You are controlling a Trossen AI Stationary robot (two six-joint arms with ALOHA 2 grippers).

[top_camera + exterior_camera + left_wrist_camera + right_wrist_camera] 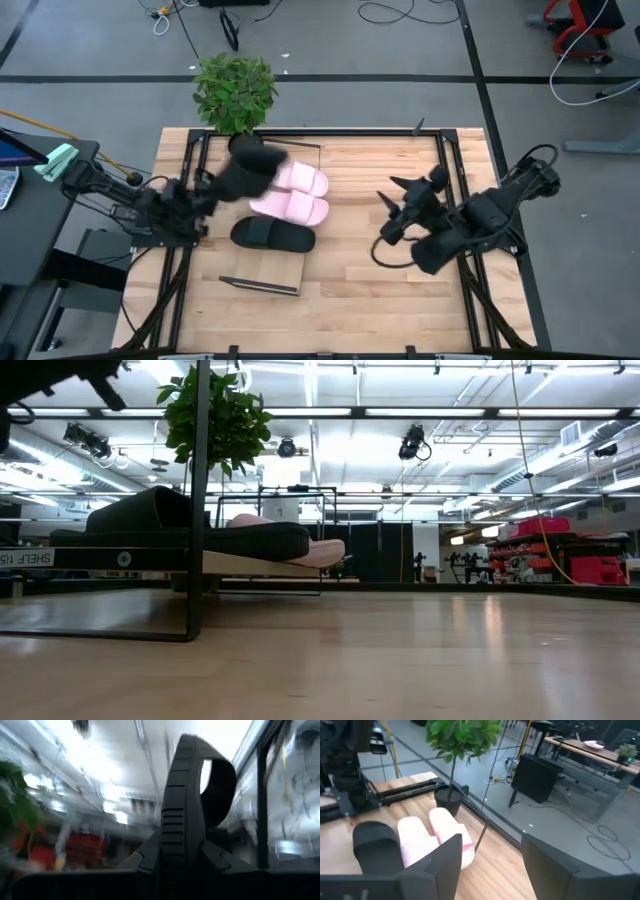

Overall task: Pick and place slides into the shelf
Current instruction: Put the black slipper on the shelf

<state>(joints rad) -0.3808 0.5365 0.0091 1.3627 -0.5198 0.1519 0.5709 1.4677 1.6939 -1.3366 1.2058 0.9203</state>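
carrying a black slide (pixel 250 168) in the air, the left hand (pixel 205 190) is clamped on its sole edge, well above the shelf and to the left of the pink pair, near the potted plant (pixel 236 92). two pale pink slides (pixel 295 195) lie side by side on the shelf (pixel 275 270), touching each other. a second black slide (pixel 272 235) lies just beside them on the near side. the right hand (pixel 395 215) hangs over bare bench (pixel 380 290) to the right, well apart from the shelf, fingers apart and holding nothing.

risks, as judged from this moment:
- the grip is on a thin edge of a flexible sole; the slide may pivot or slip out if the arm swings fast.
- free shelf space beside the pink pair looks limited; a low descent could land the held slide on the pink straps or push them off line.
- a release too close to the plant pot could leave the slide off the board.

view differences:
- the high view alone shows the layout of all four slides and both arms.
- the left wrist view alone shows the grip closely: sole ribs and strap arch upright between the fingers (pixel 145 857).
- the low view shows the resting black slide and a pink toe on the board, but no hand.
- the right wrist view confirms empty parted fingers.
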